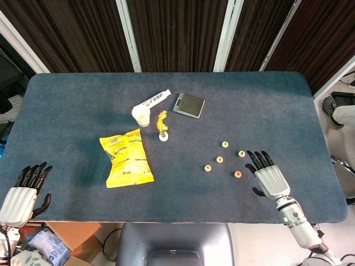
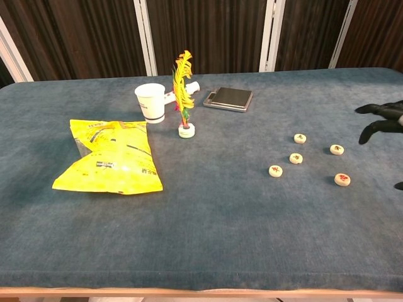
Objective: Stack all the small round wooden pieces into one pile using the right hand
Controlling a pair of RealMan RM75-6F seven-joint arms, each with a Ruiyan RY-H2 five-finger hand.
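Observation:
Several small round wooden pieces lie flat and apart on the blue table, right of centre: one (image 1: 225, 144) farthest back, one (image 1: 242, 153) to its right, one (image 1: 220, 159) in the middle, one (image 1: 208, 167) at the left and a red-marked one (image 1: 237, 174) nearest the front; the chest view shows them too, such as the red-marked piece (image 2: 342, 179). My right hand (image 1: 266, 174) hovers open just right of them, fingers spread; its fingertips (image 2: 380, 124) enter the chest view's right edge. My left hand (image 1: 22, 191) is open at the table's front left corner.
A yellow snack bag (image 1: 126, 158) lies left of centre. A white paper cup (image 1: 141, 116), a tube (image 1: 153, 100), a yellow feather shuttlecock (image 1: 163, 126) and a dark flat scale (image 1: 188, 105) stand behind the middle.

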